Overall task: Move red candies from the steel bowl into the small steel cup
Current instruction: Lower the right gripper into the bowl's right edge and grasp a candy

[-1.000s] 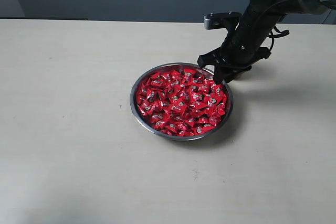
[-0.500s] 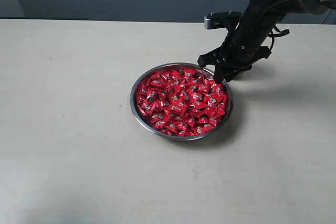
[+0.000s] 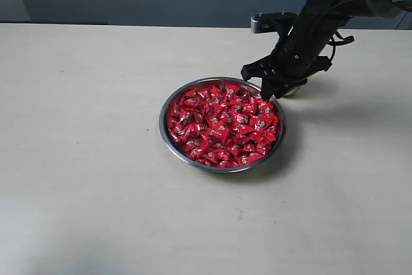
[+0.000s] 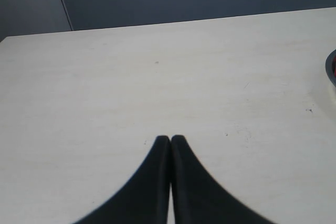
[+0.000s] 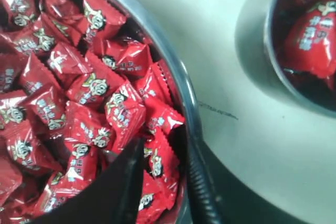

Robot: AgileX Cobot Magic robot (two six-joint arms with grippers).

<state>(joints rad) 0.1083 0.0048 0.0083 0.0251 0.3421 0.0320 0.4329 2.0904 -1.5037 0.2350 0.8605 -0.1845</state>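
Right gripper (image 3: 266, 93) is tips-down at the 1 o'clock rim of the steel bowl (image 3: 162, 127), above the edge of the red candies (image 3: 219, 123). Jaw gap isn't readable from this angle. Left arm is out of shot.

Left wrist cam: left gripper (image 4: 170, 139) is pinched together with nothing in it, above the table (image 4: 157, 51). A sliver of bowl rim clips the frame edge.

Right wrist cam: fingers (image 5: 123, 187) stand apart above the candies, holding nothing yet. The outer finger runs right along the bowl rim. The small steel cup (image 5: 254, 45) stands near the bowl, not touching, with a strip of table between them. It has at least one candy inside. My read is that it's off the bowl's 1–2 o'clock side.

Step in hand looks like the grasp. My advice once a candy is held:
- Rise straight up first, so the outer finger doesn't hook the rim and drag the bowl.
- Check no neighbour's crimped end rides along.
- Centre over the cup's narrow mouth.
- Drop low before letting go.
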